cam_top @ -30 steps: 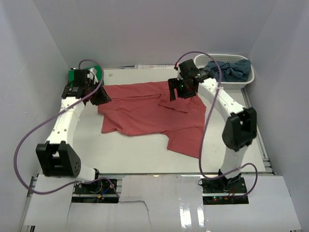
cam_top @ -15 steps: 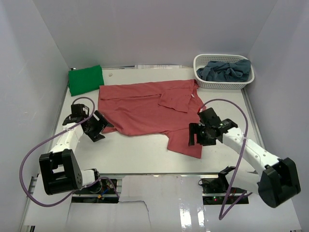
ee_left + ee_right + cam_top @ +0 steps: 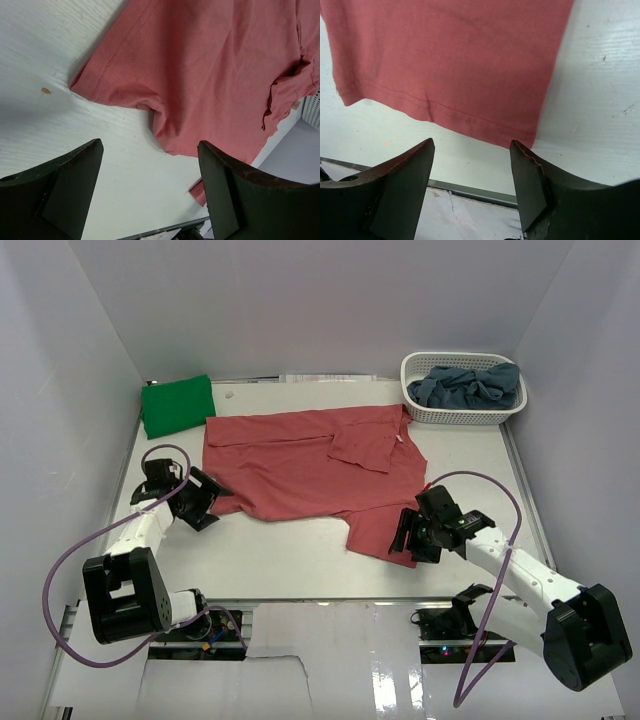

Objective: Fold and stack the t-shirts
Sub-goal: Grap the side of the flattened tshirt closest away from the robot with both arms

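Note:
A salmon-red t-shirt (image 3: 300, 465) lies spread across the table, with a folded flap near its upper right. My left gripper (image 3: 205, 502) is low at the shirt's near hem corner, open; in the left wrist view the corner (image 3: 210, 65) lies just beyond the gripper (image 3: 149, 145), and nothing sits between the jaws. My right gripper (image 3: 405, 538) stands open at the shirt's near sleeve end; the stitched hem (image 3: 450, 55) runs just ahead of the gripper (image 3: 471, 142). A folded bright green t-shirt (image 3: 177, 405) rests at the back left. Grey-blue t-shirts (image 3: 470, 383) are heaped in the basket.
The white lattice basket (image 3: 415, 412) stands at the back right corner. The table's front metal edge (image 3: 470, 190) is close to my right gripper. Walls close in on the left, right and back. Purple cables (image 3: 60, 560) loop off both arms.
Both arms have swung from the shirt's far edge down to its near side, the left to the hem corner and the right to the sleeve. The left gripper's jaws have opened.

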You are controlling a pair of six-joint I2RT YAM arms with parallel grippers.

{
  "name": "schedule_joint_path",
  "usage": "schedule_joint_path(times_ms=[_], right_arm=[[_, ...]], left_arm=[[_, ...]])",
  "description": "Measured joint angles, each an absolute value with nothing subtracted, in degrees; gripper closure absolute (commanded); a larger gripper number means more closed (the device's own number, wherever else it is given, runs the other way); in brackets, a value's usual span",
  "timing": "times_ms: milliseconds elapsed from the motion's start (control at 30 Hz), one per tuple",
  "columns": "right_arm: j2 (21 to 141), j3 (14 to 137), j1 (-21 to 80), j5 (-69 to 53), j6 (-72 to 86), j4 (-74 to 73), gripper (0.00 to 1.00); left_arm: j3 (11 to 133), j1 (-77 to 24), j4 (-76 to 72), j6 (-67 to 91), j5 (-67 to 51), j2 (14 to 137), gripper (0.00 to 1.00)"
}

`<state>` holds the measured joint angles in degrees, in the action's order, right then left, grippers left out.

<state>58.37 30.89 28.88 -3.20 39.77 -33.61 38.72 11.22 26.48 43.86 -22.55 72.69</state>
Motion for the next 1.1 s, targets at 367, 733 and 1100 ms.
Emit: schedule_joint_path(times_ms=[367, 733, 1100], right_arm=[[53.9, 28.1, 28.8, 1.1, 46.0, -34.6, 0.31], [54.2, 25.7, 28.5, 4.8, 49.6, -36.4, 0.37], [58.1, 26.1, 28.5, 4.0, 49.7, -32.3, 0.55]], left_arm=[[38.7, 13.0, 24.3, 45.9, -21.8, 73.0, 0.12], [38.7, 14.2, 23.9, 45.5, -21.8, 73.4, 0.12], [38.7, 15.6, 23.9, 44.4, -21.6, 73.4, 0.12]])
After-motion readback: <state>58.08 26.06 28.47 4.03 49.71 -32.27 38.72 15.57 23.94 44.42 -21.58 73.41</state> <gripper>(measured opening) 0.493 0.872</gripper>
